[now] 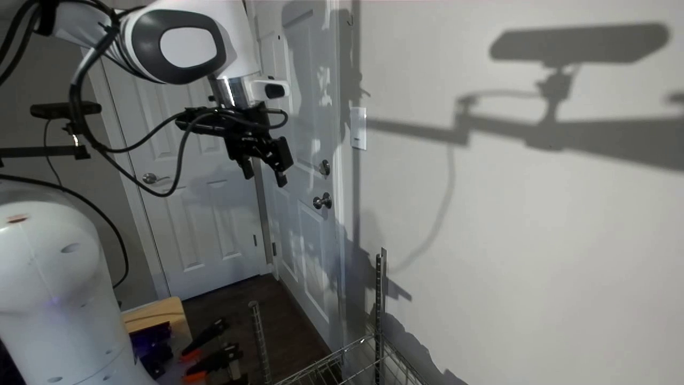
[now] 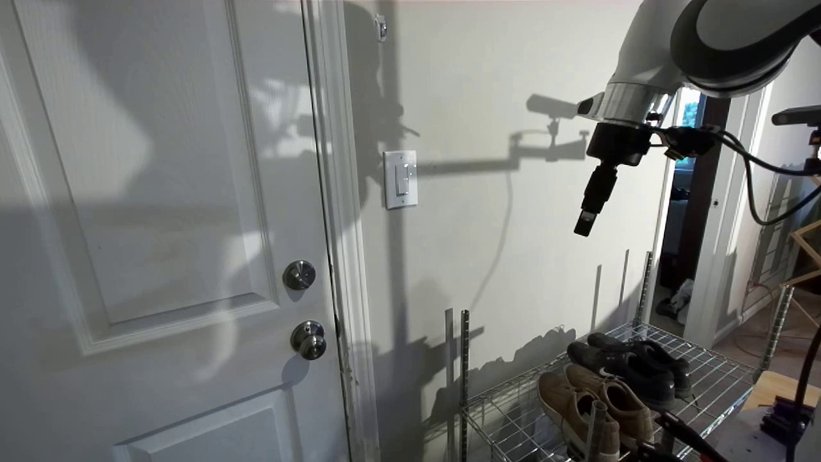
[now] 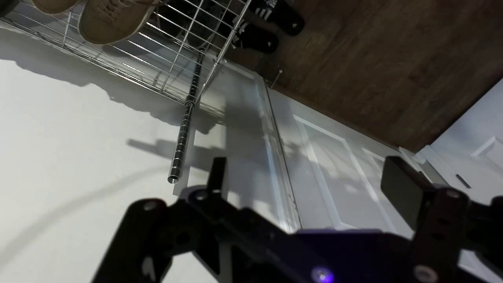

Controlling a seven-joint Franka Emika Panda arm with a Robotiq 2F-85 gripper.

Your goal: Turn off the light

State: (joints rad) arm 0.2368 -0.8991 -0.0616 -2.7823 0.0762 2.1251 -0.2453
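Note:
The light itself does not show. Its switch, a white rectangular wall plate with a small paddle, is on the wall beside the door frame; the switch plate appears in an exterior view (image 1: 358,128) and, face on, in an exterior view (image 2: 401,179). It is out of view in the wrist view. My black gripper (image 1: 265,175) hangs in the air, tilted downward, apart from the switch. It also shows edge-on in an exterior view (image 2: 584,223), well to the right of the plate. In the wrist view my gripper (image 3: 308,177) is open, its fingers wide apart with nothing between them.
A white door with a knob (image 2: 310,340) and deadbolt (image 2: 299,274) stands beside the switch. A wire rack (image 2: 500,420) with upright posts (image 1: 380,315) stands against the wall below, holding brown shoes (image 2: 587,401) and black shoes (image 2: 635,369). Cables (image 1: 176,176) loop from the arm.

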